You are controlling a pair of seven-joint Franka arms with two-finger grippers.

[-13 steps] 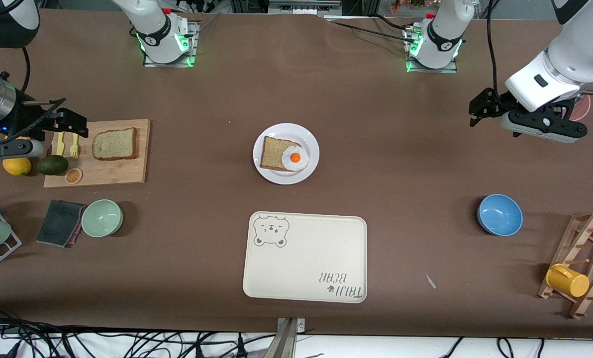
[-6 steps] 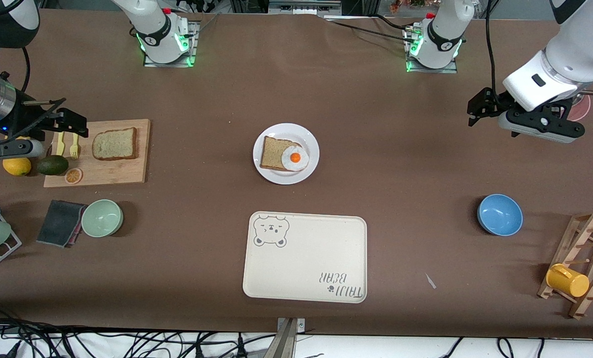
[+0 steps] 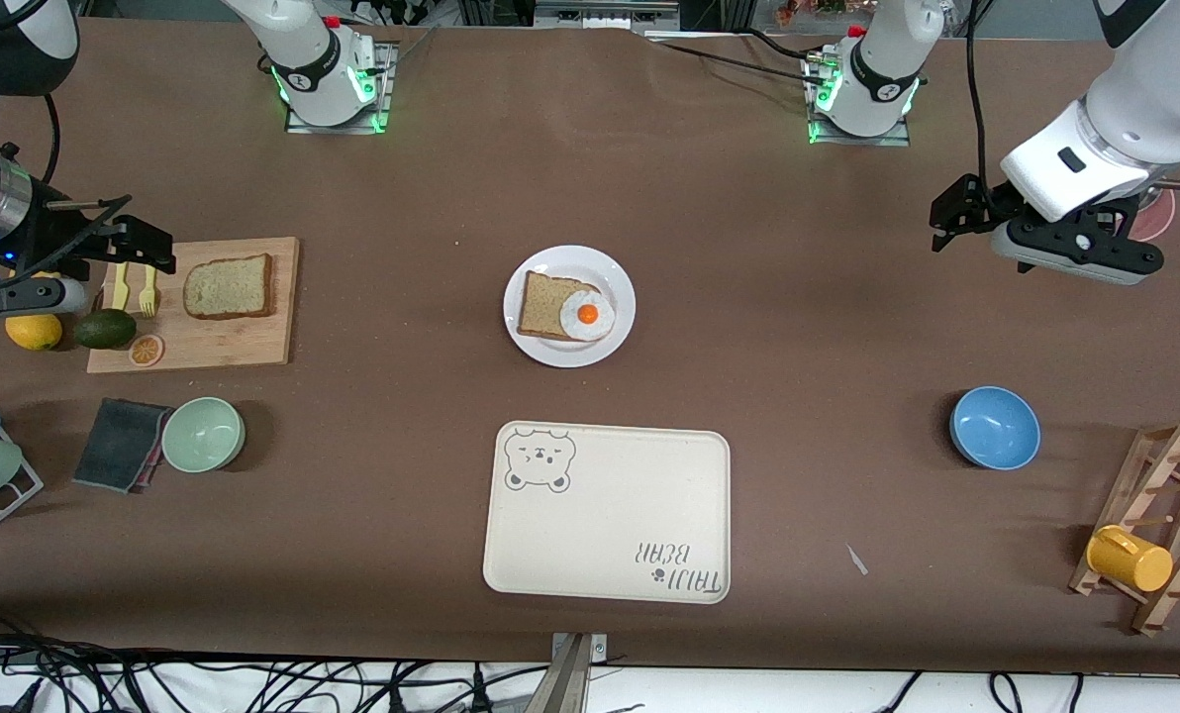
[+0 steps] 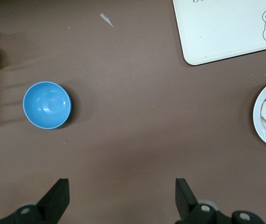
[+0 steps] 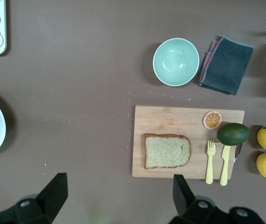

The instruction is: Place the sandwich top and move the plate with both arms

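Bread slice lies on the cutting board, well apart from the plate. Right gripper hangs over the board's edge, spread wide, empty; should centre over the slice, pinch crust edges. Left gripper released, waiting.

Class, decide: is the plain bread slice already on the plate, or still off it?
Off. The sandwich top lies flat on the wooden cutting board; the plate holds only the egg-topped slice.

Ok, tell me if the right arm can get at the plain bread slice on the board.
Probably yes: the sandwich top lies uncovered on the cutting board, and the open right gripper hangs just beside it.
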